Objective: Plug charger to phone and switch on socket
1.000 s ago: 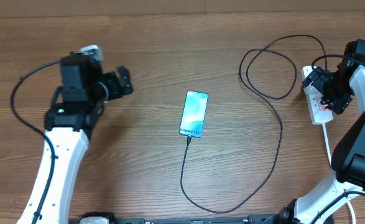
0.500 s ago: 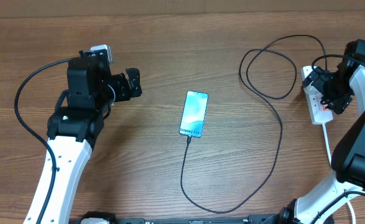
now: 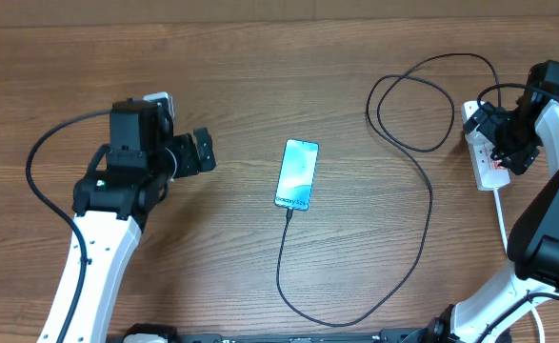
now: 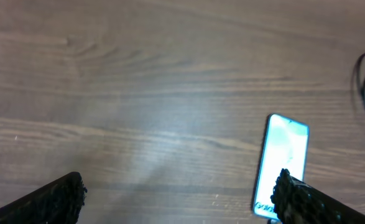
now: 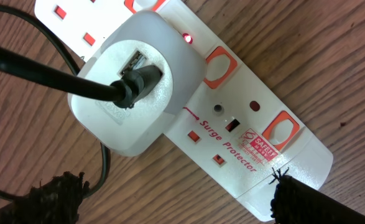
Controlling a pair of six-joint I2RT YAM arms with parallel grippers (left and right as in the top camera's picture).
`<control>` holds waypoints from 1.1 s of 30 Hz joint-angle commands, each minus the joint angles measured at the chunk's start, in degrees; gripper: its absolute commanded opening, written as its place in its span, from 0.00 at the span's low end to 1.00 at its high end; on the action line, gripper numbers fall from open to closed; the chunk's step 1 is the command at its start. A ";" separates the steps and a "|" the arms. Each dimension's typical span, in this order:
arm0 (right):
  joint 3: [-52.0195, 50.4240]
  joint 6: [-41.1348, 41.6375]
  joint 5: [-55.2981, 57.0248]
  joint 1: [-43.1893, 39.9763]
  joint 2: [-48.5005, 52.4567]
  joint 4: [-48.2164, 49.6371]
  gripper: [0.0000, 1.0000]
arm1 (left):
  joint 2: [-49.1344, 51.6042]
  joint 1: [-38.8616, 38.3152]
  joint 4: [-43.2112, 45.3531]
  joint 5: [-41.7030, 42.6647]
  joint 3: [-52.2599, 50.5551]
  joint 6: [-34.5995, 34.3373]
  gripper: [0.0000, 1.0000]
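Black, long and thin, the charger cable [image 3: 431, 210] appears to meet the lower short edge of the slim rectangular phone with the lit light-blue screen [image 3: 297, 175]. The phone lies flat on the brown wooden table [image 3: 260, 67], its long axis running roughly toward and away from the robot. From the phone the cable drops toward the robot, curves round and climbs in loops to the narrow white power strip with red switches [image 3: 491, 173], well apart on the phone's right side. The right gripper [image 3: 504, 143] hangs directly over that strip, jaws spread wide with nothing between them. Its wrist view shows a white adapter block [image 5: 135, 81] seated in the strip, the black lead pushed into it, and a small red lamp [image 5: 186, 38] glowing just beside it. This suggests the socket is on and the task is near its end. The left gripper [image 3: 203, 152] sits on the phone's opposite side, near but apart, equally wide and empty, pointing at the phone's long edge. Any further switch press would fall to the right arm, by far the nearer to the strip
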 commanded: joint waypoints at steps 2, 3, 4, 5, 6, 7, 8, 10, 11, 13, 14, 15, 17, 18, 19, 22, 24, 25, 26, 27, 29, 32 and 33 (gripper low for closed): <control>0.04 -0.22 -0.33 -0.09 -1.14 0.33 1.00 | -1.29 -0.39 0.07 -1.38 -4.42 0.70 0.99; 0.04 -0.22 -0.33 -0.09 -1.14 0.33 1.00 | -1.29 -0.39 0.42 -1.38 -5.46 0.68 1.00; 0.04 -0.22 -0.33 -0.09 -1.14 0.33 1.00 | -1.29 -0.39 1.07 -1.38 -6.64 0.68 0.99; 0.04 -0.22 -0.33 -0.09 -1.14 0.33 1.00 | -1.29 -0.39 2.19 -1.38 -8.11 0.68 1.00; 0.04 -0.22 -0.33 -0.09 -1.14 0.33 1.00 | -1.29 -0.39 3.41 -1.38 -9.60 0.68 1.00; 0.04 -0.22 -0.33 -0.09 -1.14 0.33 1.00 | -1.29 -0.39 4.74 -1.33 -11.08 0.68 1.00; 0.04 -0.20 -0.33 -0.09 -1.14 0.33 1.00 | -1.29 -0.39 5.99 -1.29 -12.41 0.66 1.00; 0.04 -0.20 -0.33 -0.09 -1.14 0.33 1.00 | -1.29 -0.39 8.66 -1.11 -15.32 0.63 1.00; 0.04 -0.20 -0.33 -0.09 -1.14 0.33 1.00 | -1.31 -0.39 9.79 -1.07 -16.52 0.61 1.00; 0.04 -0.22 -0.33 -0.09 -1.14 0.33 1.00 | -1.31 -0.39 11.76 -0.90 -18.62 0.63 1.00; 0.04 -0.22 -0.33 -0.09 -1.14 0.33 1.00 | -1.29 -0.39 12.83 -0.85 -19.71 0.59 0.99; 0.04 -0.20 -0.33 -0.09 -1.14 0.33 1.00 | -1.31 -0.39 13.81 -0.85 -20.72 0.44 1.00; 0.04 -0.22 -0.33 -0.09 -1.14 0.33 1.00 | -1.31 -0.39 15.15 -0.87 -22.23 0.44 1.00; 0.04 -0.20 -0.33 -0.09 -1.14 0.35 1.00 | -1.29 -0.39 15.85 -0.87 -22.86 0.44 1.00; 0.04 -0.22 -0.33 -0.09 -1.14 0.33 1.00 | -1.31 -0.39 16.79 -0.83 -23.67 0.44 1.00; 0.04 -0.22 -0.33 -0.09 -1.14 0.33 1.00 | -1.38 -0.39 20.13 -0.02 -26.14 0.44 0.99; 0.04 -0.22 -0.33 -0.09 -1.14 0.35 1.00 | -1.46 -0.39 22.84 0.22 -27.85 0.44 1.00; 0.04 -0.22 -0.33 -0.09 -1.14 0.33 1.00 | -1.62 -0.39 24.46 0.20 -28.83 0.44 1.00; 0.04 -0.22 -0.33 -0.09 -1.14 0.33 1.00 | -1.77 -0.39 25.81 0.17 -29.70 0.46 1.00; 0.04 -0.22 -0.33 -0.09 -1.14 0.33 1.00 | -2.05 -0.37 27.34 0.15 -30.67 0.48 1.00; 0.04 -0.20 -0.33 -0.09 -1.14 0.37 1.00 | -2.80 -0.37 30.08 0.11 -32.33 0.52 1.00; 0.04 -0.22 -0.33 -0.09 -1.14 0.35 1.00 | -4.48 -0.37 32.50 -0.04 -34.14 2.51 0.99; 0.04 -0.20 -0.33 -0.09 -1.14 0.35 1.00 | -5.07 -0.37 32.98 -0.04 -34.56 3.69 0.99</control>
